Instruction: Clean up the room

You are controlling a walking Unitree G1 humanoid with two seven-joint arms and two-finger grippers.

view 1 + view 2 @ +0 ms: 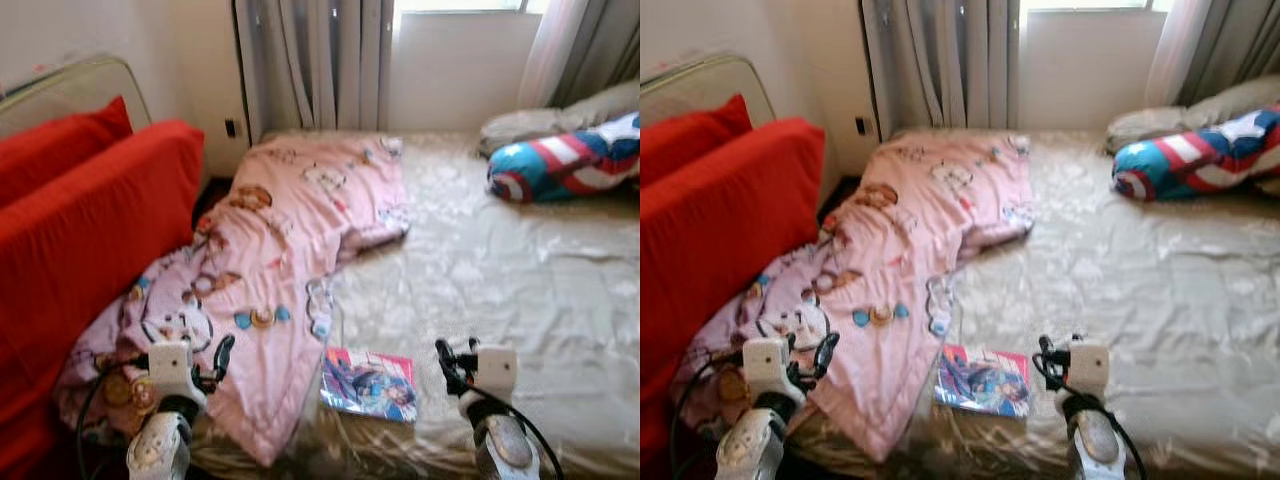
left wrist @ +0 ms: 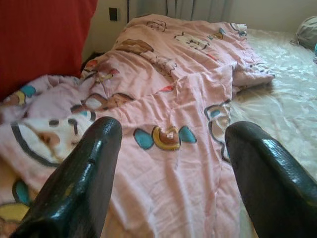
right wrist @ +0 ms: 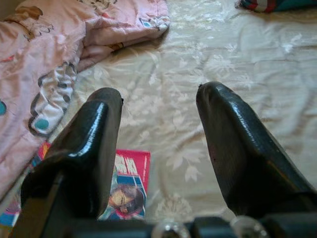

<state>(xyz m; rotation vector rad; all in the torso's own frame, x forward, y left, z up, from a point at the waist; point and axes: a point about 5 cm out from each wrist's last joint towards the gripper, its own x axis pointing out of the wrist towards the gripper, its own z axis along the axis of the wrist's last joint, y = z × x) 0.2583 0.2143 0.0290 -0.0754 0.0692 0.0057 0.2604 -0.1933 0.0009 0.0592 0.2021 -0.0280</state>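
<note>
my right end effector (image 1: 455,362), fingers spread and empty, should drop onto the colourful glossy magazine (image 1: 368,384) edge-on, pinching spine off the bed (image 1: 520,270).

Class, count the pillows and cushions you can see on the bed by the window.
2: a grey pillow lies at the bed's far right corner by the window, and a long blue, red and white star-patterned cushion lies just in front of it. The pink blanket may hide more.

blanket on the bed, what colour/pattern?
Pink blanket with cartoon prints; clearest in the left wrist view.
</note>
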